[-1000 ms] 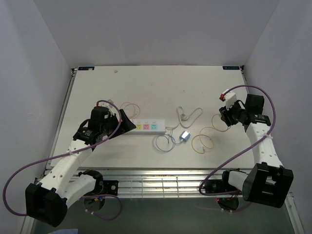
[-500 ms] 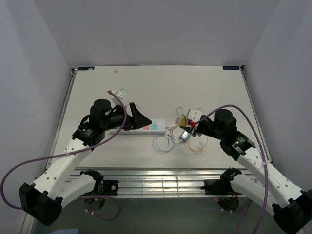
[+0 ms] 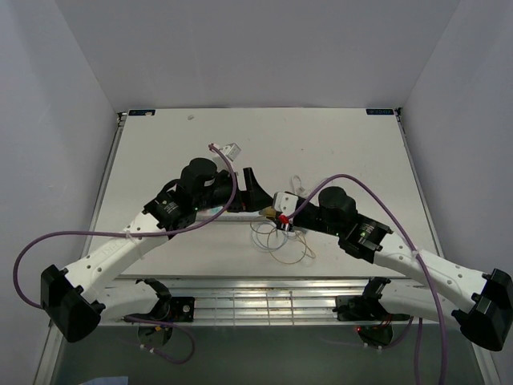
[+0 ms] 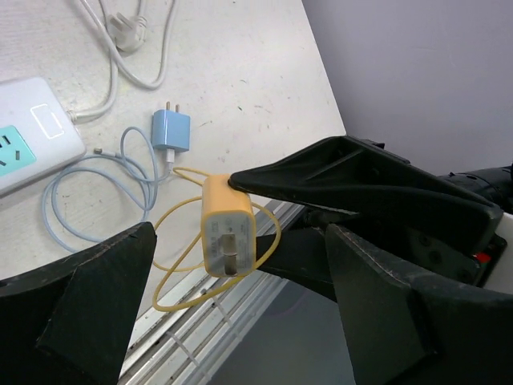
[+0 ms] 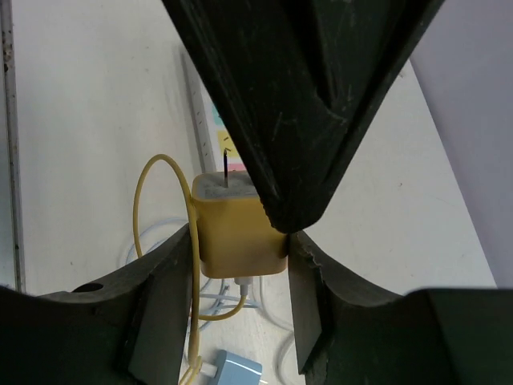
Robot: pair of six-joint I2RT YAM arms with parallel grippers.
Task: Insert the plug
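Where marked at all, too small to read: faint symbols on the teal socket face of the white power strip (image 4: 32, 136), itself cut off at the frame edge in the left wrist view. Clamped between the right fingers (image 5: 160, 297): yellow plug (image 5: 238, 228), held above the desk (image 3: 160, 144) just right of the strip, one dark prong showing on the end turned toward it. Spread wide apart close by: left fingers (image 4: 96, 305), one crossing in front of the plug in the right wrist view; touching or not, cannot tell. Mostly hidden under both wrists from the top camera. Lying flat on the desk: blue charger (image 4: 171, 131), pale blue cable (image 4: 45, 216) coiled beside. Trailing from the plug: yellow cable (image 5: 195, 297), its end out of sight.
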